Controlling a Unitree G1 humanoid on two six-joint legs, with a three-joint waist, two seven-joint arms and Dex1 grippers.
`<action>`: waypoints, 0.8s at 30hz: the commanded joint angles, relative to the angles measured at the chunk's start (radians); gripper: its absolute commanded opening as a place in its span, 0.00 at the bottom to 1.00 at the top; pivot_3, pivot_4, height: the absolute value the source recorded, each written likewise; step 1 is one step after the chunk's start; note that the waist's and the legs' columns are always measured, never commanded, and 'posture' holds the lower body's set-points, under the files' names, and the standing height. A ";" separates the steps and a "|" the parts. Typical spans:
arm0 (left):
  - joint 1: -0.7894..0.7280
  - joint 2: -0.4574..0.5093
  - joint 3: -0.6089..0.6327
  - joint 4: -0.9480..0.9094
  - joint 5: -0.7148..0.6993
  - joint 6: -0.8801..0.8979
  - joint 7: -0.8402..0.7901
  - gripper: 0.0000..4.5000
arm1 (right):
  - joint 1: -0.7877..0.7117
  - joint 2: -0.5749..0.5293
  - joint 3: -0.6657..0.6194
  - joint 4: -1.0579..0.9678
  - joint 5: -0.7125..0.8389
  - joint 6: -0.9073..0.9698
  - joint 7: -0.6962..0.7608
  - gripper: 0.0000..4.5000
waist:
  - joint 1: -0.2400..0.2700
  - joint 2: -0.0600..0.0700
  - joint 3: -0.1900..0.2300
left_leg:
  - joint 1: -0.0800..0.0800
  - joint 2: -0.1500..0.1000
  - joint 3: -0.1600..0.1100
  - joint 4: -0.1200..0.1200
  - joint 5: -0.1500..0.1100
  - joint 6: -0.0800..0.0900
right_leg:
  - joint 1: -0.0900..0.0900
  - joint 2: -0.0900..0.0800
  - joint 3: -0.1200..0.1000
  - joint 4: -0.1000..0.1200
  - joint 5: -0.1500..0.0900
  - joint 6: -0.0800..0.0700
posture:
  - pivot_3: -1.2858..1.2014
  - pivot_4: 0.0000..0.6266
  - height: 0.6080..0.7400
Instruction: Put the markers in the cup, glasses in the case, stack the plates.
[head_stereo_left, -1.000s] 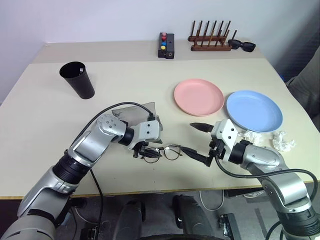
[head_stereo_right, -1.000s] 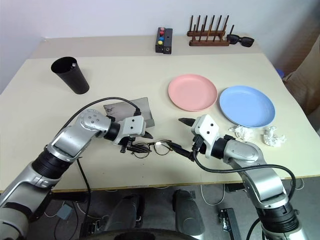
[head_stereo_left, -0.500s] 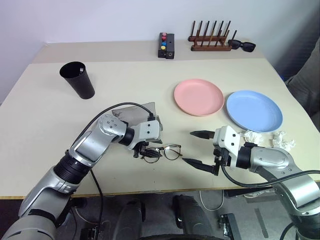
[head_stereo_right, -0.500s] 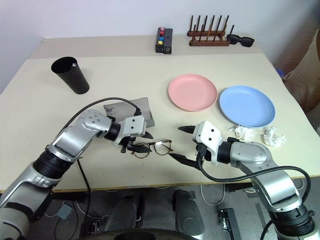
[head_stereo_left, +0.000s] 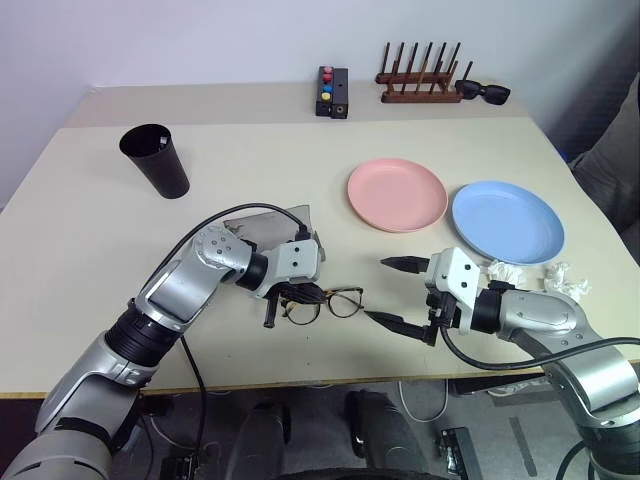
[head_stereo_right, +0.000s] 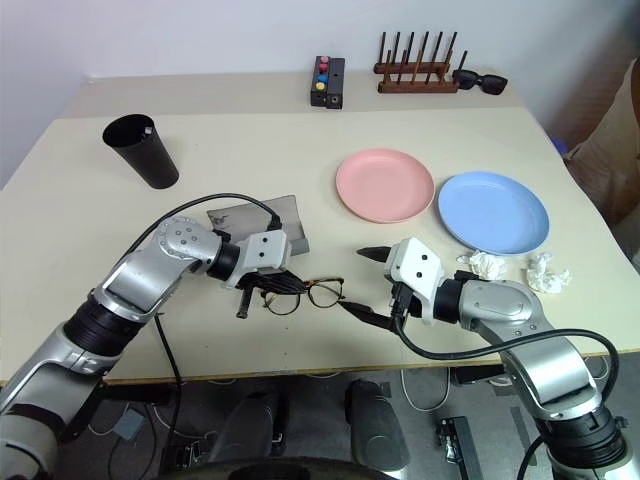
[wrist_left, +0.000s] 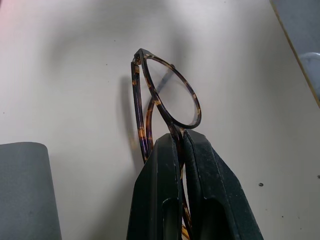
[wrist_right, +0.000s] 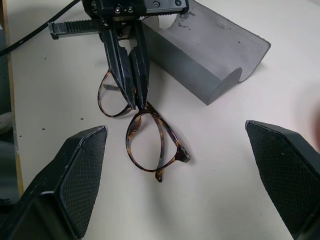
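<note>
- Glasses (head_stereo_left: 325, 302) now pinched at the bridge: left gripper (head_stereo_left: 284, 297) has just closed on them.
- Right gripper (head_stereo_left: 395, 295), at their 3 o'clock, stays wide, empty.
- Case (wrist_right: 210, 60) likely comes next.

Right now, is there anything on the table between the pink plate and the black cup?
Nothing: in the left eye view, only bare tabletop stretches between the pink plate and the black cup. The grey case lies nearer the robot, off that line.

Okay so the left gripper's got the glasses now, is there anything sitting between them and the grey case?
Nothing visible. The left gripper is shut on the glasses at the bridge, and the case lies just beside them on the table, with only bare tabletop between. The right gripper hangs open on the glasses' other side.
</note>
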 joint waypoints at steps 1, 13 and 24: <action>0.007 0.005 0.023 0.001 -0.024 0.022 -0.005 0.01 | 0.000 0.006 -0.016 -0.009 0.001 -0.023 -0.002 1.00 | 0.000 0.000 0.000 | 0.000 0.000 0.000 0.000 0.000 0.000 | 0.000 0.000 0.000 0.000 0.000 0.000 | 0.52 0.24 0.96; -0.161 0.041 0.267 0.240 -0.131 0.027 0.038 0.01 | 0.022 0.006 -0.025 0.000 -0.002 -0.037 -0.003 1.00 | 0.001 0.000 0.000 | 0.000 0.000 0.000 0.001 0.000 0.000 | 0.000 0.000 -0.001 0.000 0.000 0.001 | 0.52 0.24 0.96; -0.216 0.060 0.216 0.481 -0.028 -0.190 -0.032 0.01 | 0.020 0.024 0.001 0.016 -0.012 -0.056 0.002 1.00 | 0.006 0.000 0.000 | -0.001 0.000 0.000 0.000 0.000 0.000 | 0.000 0.000 0.000 0.000 0.002 0.003 | 0.52 0.24 0.96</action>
